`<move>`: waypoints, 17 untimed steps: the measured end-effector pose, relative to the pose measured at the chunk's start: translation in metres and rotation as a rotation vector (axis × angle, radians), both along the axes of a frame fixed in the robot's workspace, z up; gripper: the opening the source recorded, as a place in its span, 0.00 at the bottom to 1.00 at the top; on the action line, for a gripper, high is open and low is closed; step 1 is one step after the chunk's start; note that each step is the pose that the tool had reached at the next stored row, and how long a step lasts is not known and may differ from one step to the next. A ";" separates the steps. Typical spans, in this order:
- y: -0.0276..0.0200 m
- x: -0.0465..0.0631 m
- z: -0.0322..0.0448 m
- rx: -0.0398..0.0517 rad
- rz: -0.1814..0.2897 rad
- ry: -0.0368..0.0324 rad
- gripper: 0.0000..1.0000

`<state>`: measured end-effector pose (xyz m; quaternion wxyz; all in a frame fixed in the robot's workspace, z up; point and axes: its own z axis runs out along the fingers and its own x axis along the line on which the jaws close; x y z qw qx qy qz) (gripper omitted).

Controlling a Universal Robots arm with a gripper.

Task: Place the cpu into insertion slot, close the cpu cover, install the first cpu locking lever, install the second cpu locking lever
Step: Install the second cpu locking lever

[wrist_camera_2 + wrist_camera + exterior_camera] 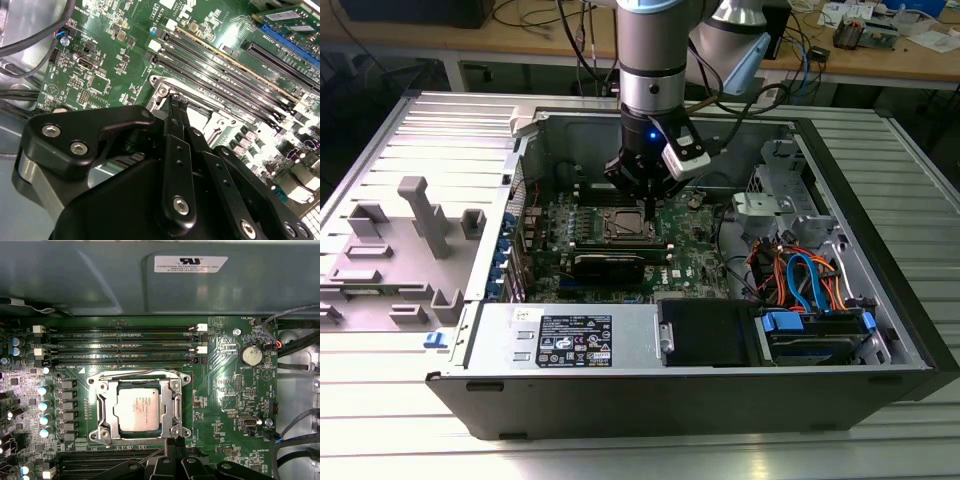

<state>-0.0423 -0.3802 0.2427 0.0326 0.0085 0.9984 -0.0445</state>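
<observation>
The cpu (137,409), a silver-grey square chip, lies flat in the insertion slot (95,435) on the green board. The cpu cover (106,405), a silver frame, lies closed around it. A thin wire lever (135,374) runs along the slot's side toward the memory slots. My gripper (171,442) has its black fingers (172,125) pressed together and shut, their tips at the slot's edge by one corner (162,92). In the exterior view the gripper (648,207) points down at the slot (625,226) inside the open computer case.
Long black memory slots (120,335) lie beside the socket, a coin battery (250,355) and cables (295,347) off to one side. The case wall (100,280) is close behind. A black drive cage (705,330) and blue-orange cables (800,275) fill the case's front right. Grey fixtures (420,215) stand outside.
</observation>
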 end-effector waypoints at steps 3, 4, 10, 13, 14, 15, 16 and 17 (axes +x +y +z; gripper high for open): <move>0.0000 0.000 0.0000 0.0000 0.000 -0.0001 0.11; 0.0000 0.000 0.0000 0.0000 0.000 0.0000 0.11; -0.0057 -0.001 0.0000 0.0000 0.000 -0.0001 0.11; -0.0058 -0.001 0.0000 0.0000 0.000 -0.0001 0.11; -0.0058 -0.001 0.0000 0.0000 0.000 -0.0001 0.11; -0.0059 -0.001 0.0000 0.0000 0.000 -0.0001 0.11; -0.0059 -0.001 0.0000 -0.0001 0.000 -0.0001 0.11; -0.0059 -0.001 0.0000 0.0000 0.000 -0.0001 0.11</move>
